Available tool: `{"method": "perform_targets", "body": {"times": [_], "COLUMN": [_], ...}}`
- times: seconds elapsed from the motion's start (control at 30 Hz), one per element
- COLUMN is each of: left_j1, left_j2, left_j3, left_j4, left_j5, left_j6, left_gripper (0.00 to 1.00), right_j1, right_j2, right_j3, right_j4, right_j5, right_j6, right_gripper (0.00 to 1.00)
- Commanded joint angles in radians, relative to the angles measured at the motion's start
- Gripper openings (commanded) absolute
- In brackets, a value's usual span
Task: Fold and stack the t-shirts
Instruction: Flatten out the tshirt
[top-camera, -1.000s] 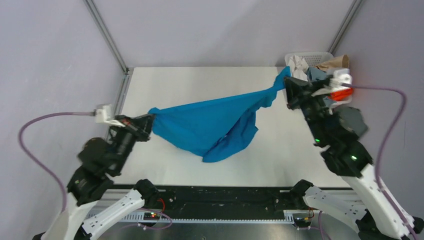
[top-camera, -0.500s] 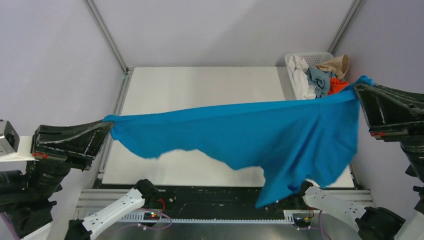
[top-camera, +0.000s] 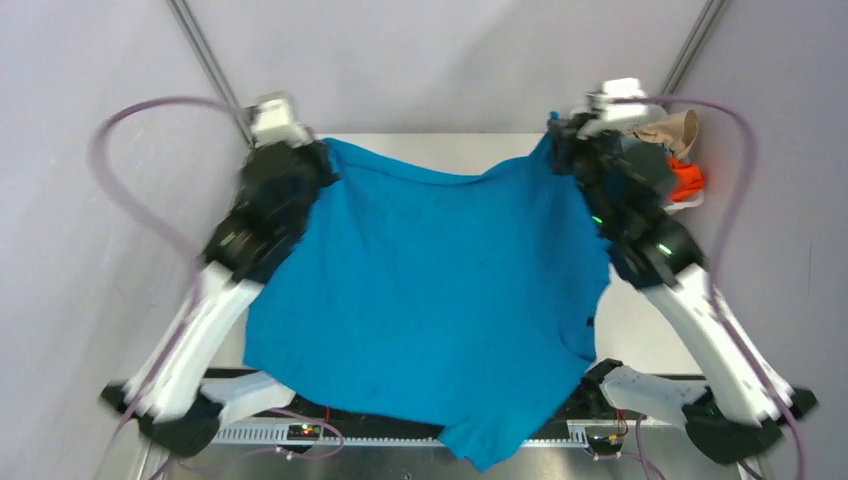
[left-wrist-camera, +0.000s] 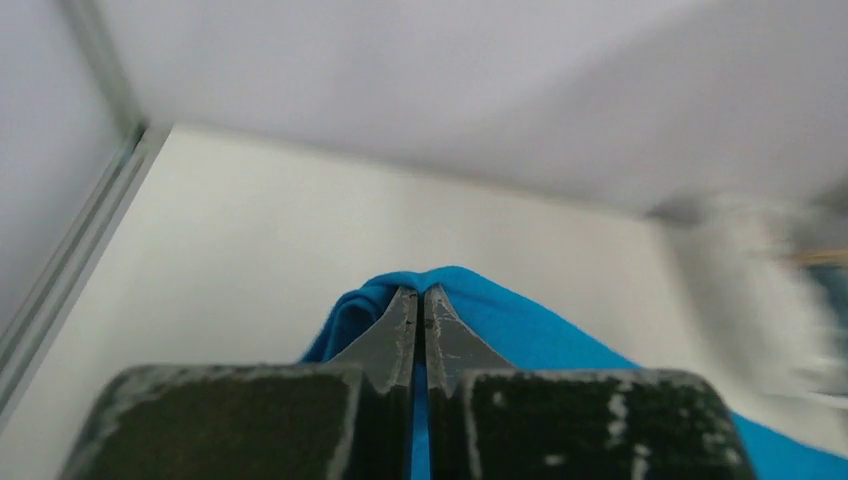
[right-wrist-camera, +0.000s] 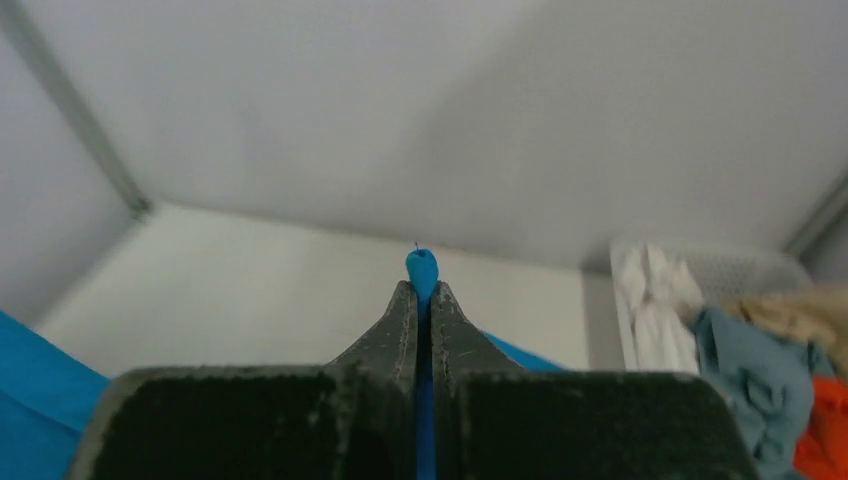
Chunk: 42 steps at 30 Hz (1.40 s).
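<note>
- Left pincer (left-wrist-camera: 420, 296): jaws pressed together on a fold of the blue t-shirt (top-camera: 430, 290). The cloth bunches over the fingertips and runs off to the right.
- Right pincer (right-wrist-camera: 422, 288): jaws also pressed together, with a small nub of the same blue cloth poking up past the tips.
- From the top view, both pincers are at the far end of the tabletop (top-camera: 640, 320), well apart. Left one holds the shirt's far-left corner, right one the far-right corner.
- Blue t-shirt is spread wide between them, and its far edge sags a little in the middle.
- The cloth covers most of the tabletop in the top view. Its near edge reaches over the rail by the arm bases, and one flap hangs lowest at near centre-right.
- The sheet hangs from the pincers, its far edge well above the tabletop.
- Left arm is motion-blurred in the top view; right arm is sharper.
- White lattice basket (right-wrist-camera: 745, 265) sits at the far-right corner of the tabletop, just right of the right pincer.
- In the basket: white t-shirt (right-wrist-camera: 650, 310) on the left, grey-blue t-shirt (right-wrist-camera: 750, 375) in the middle, tan t-shirt (right-wrist-camera: 800, 312) behind it, orange t-shirt (right-wrist-camera: 828, 430) on the right. All are crumpled and touching.
</note>
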Motion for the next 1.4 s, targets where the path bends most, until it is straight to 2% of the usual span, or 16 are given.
{"method": "perform_targets", "body": {"times": [0.0, 0.03, 0.07, 0.1, 0.13, 0.17, 0.2, 0.27, 0.3, 0.4, 0.53, 0.67, 0.83, 0.93, 1.07, 1.37], "left_j1": [0.193, 0.244, 0.262, 0.286, 0.298, 0.300, 0.302, 0.307, 0.308, 0.314, 0.315, 0.315, 0.308, 0.295, 0.284, 0.292], "left_j2": [0.314, 0.422, 0.475, 0.587, 0.640, 0.722, 0.758, 0.836, 0.863, 0.869, 0.787, 0.667, 0.544, 0.483, 0.443, 0.516], "left_j3": [-0.110, -0.115, -0.111, -0.088, -0.074, -0.045, -0.030, 0.011, 0.031, 0.048, 0.011, -0.119, -0.340, -0.492, -0.626, -0.751], "left_j4": [-0.035, -0.032, -0.029, -0.031, -0.031, -0.031, -0.032, -0.033, -0.035, -0.035, -0.035, -0.033, -0.003, 0.067, 0.141, 0.256], "left_j5": [-0.062, -0.055, -0.048, -0.035, -0.024, -0.020, -0.022, -0.018, -0.015, -0.007, 0.044, 0.133, 0.263, 0.334, 0.379, 0.410], "left_j6": [-0.113, -0.127, -0.139, -0.140, -0.136, -0.136, -0.143, -0.145, -0.146, -0.152, -0.158, -0.199, -0.266, -0.282, -0.300, -0.355], "left_gripper": [0.04, 0.06, 0.18, 0.27, 0.59, 0.74, 0.93, 0.99, 0.99, 1.00, 1.00, 1.00, 1.00, 1.00, 1.00, 1.00], "right_j1": [-0.134, -0.167, -0.187, -0.194, -0.201, -0.202, -0.205, -0.208, -0.209, -0.210, -0.211, -0.211, -0.198, -0.171, -0.167, -0.258], "right_j2": [0.239, 0.291, 0.415, 0.476, 0.607, 0.673, 0.786, 0.933, 0.971, 1.048, 0.937, 0.739, 0.457, 0.342, 0.222, 0.396], "right_j3": [-0.140, -0.154, -0.175, -0.181, -0.179, -0.157, -0.137, -0.035, 0.045, 0.130, 0.078, -0.068, -0.382, -0.581, -0.734, -0.813], "right_j4": [0.152, 0.167, 0.213, 0.244, 0.324, 0.359, 0.394, 0.342, 0.316, 0.201, 0.183, 0.098, -0.046, -0.072, -0.079, 0.084], "right_j5": [-0.005, -0.046, -0.060, -0.090, -0.101, -0.116, -0.120, -0.101, -0.080, -0.037, -0.042, -0.037, -0.089, -0.103, -0.150, -0.281], "right_j6": [0.082, 0.106, 0.137, 0.142, 0.141, 0.139, 0.140, 0.162, 0.175, 0.198, 0.251, 0.366, 0.565, 0.634, 0.692, 0.700], "right_gripper": [0.00, 0.00, 0.00, 0.10, 0.18, 0.40, 0.49, 0.80, 0.95, 0.99, 0.99, 0.99, 0.99, 0.99, 0.99, 1.00]}}
